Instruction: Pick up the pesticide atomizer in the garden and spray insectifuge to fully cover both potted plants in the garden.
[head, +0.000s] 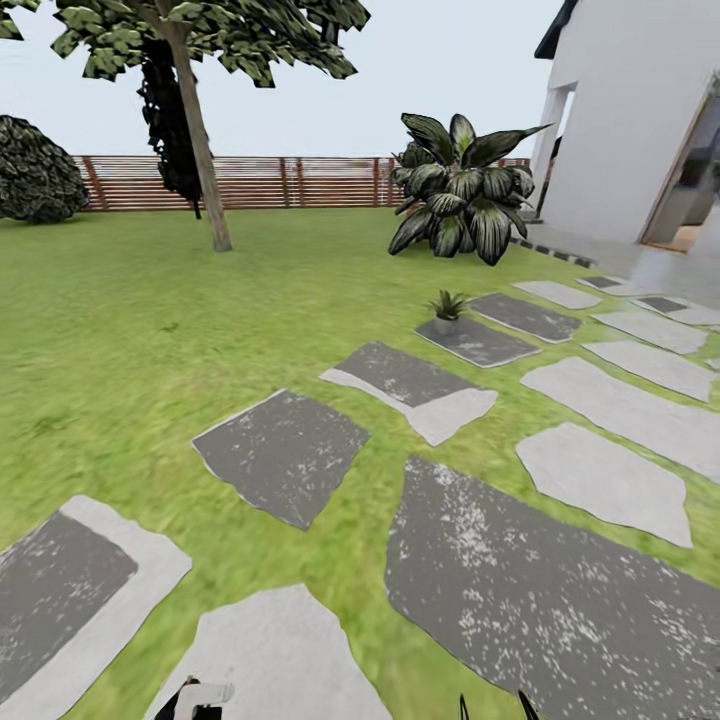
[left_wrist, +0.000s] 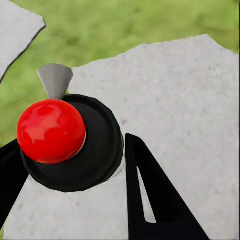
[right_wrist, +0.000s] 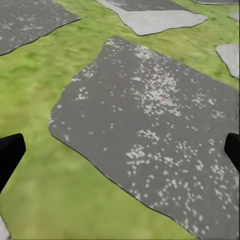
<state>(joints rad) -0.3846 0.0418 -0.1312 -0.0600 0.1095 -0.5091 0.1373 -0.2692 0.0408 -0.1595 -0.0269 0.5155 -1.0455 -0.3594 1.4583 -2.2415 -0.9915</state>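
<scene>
Pesticide atomizer (left_wrist: 67, 140) pinched in left gripper (left_wrist: 70, 170) above a pale stepping stone (left_wrist: 190, 100).
Right gripper (right_wrist: 120, 150) spread wide; one potted plant (head: 446, 310) far ahead.

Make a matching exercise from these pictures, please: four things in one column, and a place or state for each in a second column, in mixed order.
Things:
1. pesticide atomizer
2. potted plant
3. right gripper
4. wooden fence

Places or states:
a. open, above a dark stepping stone
b. between the left gripper's fingers
c. at the far edge of the lawn
d. standing on a dark stepping stone

Pairs: 1-b, 2-d, 3-a, 4-c
</scene>
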